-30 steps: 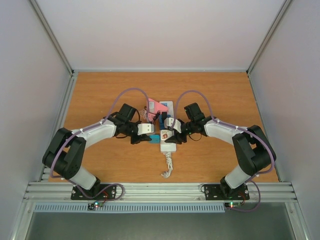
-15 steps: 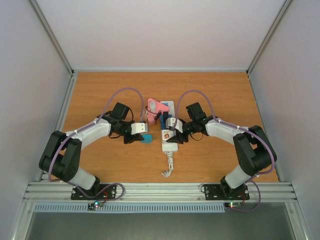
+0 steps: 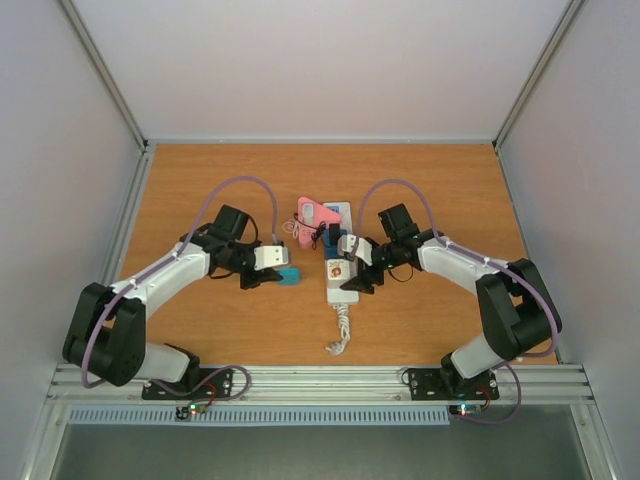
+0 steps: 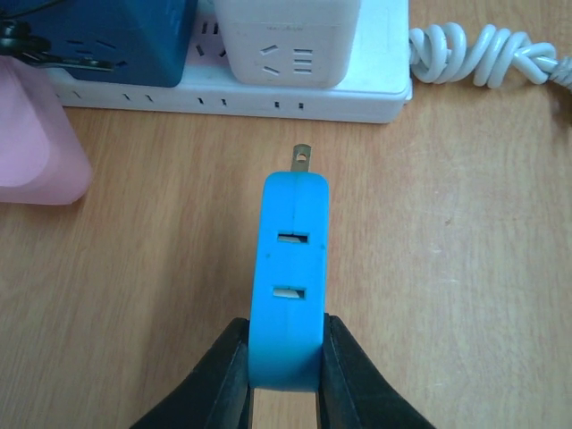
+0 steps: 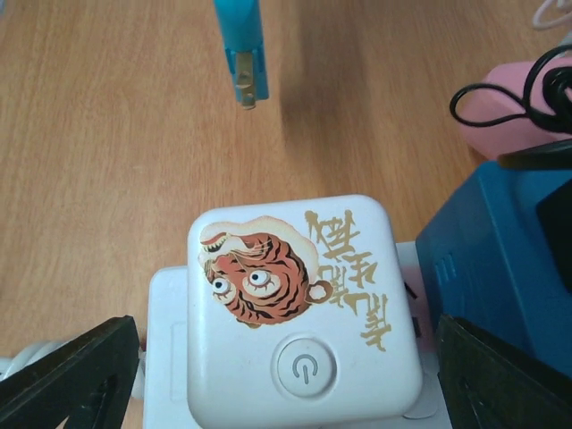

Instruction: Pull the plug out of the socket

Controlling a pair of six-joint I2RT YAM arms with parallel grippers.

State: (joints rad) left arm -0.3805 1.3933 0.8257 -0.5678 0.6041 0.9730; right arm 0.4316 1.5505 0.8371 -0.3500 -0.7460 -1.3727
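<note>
The plug [image 4: 290,286] is flat and blue, and its metal prongs are bare and point at the socket. My left gripper [image 4: 286,357] is shut on its rear end and holds it just above the wood, a short gap left of the strip [image 3: 289,276]. The socket [image 4: 223,94] is a long white power strip [image 3: 338,294] lying mid-table. My right gripper [image 5: 290,375] is open, with its fingers [image 5: 71,375] standing apart on either side of a white cube adapter [image 5: 299,304] that has a tiger sticker and sits plugged into the strip.
A dark blue adapter [image 5: 483,268] sits in the strip beside the white cube, with a pink block [image 3: 315,215] and a black cable past it. The strip's coiled white cord [image 3: 340,335] trails toward the near edge. Grey walls enclose the wooden table.
My left gripper has carried the blue plug leftward, away from the strip. My right gripper's fingers have spread wider round the white cube.
</note>
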